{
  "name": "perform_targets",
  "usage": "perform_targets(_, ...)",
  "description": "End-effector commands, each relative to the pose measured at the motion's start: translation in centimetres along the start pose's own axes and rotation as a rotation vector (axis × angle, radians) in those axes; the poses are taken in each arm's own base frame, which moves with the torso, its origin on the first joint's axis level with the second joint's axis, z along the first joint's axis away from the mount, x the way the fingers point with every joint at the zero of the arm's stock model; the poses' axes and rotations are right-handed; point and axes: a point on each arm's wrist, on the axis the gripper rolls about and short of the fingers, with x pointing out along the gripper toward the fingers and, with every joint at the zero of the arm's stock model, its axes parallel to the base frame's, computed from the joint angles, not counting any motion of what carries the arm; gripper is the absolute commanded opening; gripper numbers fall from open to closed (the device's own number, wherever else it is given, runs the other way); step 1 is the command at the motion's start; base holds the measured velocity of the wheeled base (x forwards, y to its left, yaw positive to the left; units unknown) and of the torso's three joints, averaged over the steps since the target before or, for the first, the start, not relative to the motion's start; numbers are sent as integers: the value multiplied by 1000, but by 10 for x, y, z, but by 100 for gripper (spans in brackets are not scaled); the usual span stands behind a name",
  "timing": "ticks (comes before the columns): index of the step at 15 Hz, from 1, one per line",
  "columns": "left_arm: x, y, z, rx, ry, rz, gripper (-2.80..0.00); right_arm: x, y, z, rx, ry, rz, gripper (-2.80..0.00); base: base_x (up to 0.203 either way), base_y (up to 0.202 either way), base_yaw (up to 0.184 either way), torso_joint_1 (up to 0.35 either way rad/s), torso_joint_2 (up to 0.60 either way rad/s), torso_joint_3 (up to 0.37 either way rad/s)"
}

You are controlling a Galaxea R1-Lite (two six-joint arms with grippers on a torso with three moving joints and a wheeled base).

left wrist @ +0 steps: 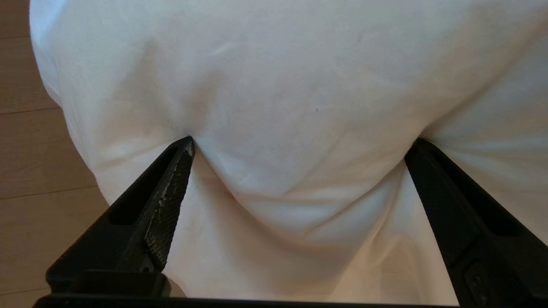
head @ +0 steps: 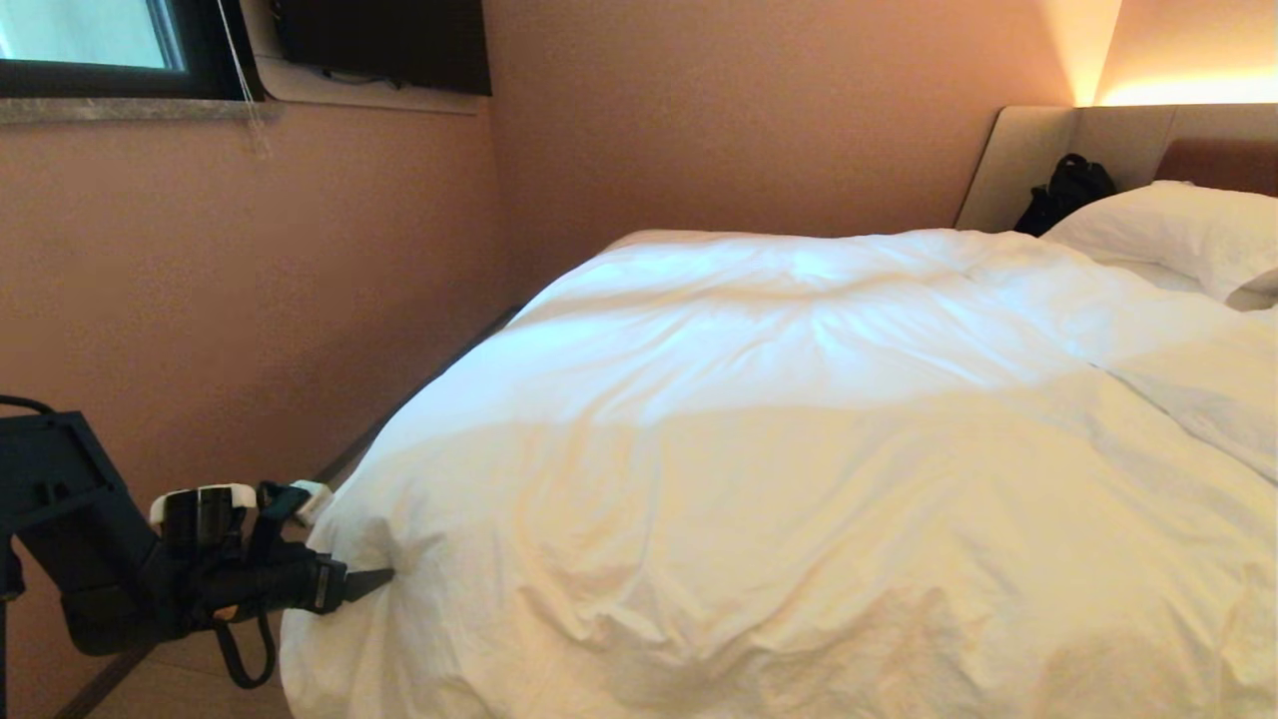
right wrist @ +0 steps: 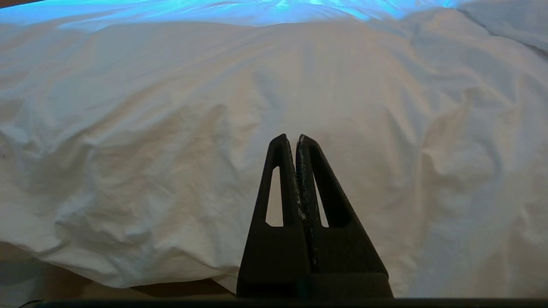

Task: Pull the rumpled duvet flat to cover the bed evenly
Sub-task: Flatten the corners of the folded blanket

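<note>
The duvet (head: 799, 449) is lying spread over most of the bed (head: 1038, 165), creases remaining at the near corner. The left gripper (left wrist: 299, 143) is pressing into that corner, jaws wide apart, nothing pinched yet. The right gripper (right wrist: 290, 137) is idling, jaws together. Judgement: mostly done; corner tug and smoothing left.

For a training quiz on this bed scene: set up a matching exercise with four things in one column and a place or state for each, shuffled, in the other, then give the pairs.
Things
1. left gripper
2. right gripper
3. pillow
4. black bag

States or places
A. against the headboard
B. open, fingertips pressed into the duvet corner
C. white, at the head of the bed
D. shut, empty

Pairs: 1-B, 2-D, 3-C, 4-A
</note>
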Motion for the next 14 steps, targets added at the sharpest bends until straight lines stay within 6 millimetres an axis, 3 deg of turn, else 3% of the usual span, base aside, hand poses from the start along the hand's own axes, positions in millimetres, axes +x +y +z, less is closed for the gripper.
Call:
perform_targets(1, 1, 0, 0, 5, -4, -3, 0, 0, 0, 0, -1, 1, 2, -280, 0, 0, 0, 0, 0, 0)
perform_targets(14, 1, -1, 0, 6, -4, -4, 0, 0, 0, 0, -1, 1, 2, -280, 0, 0, 0, 0, 0, 0)
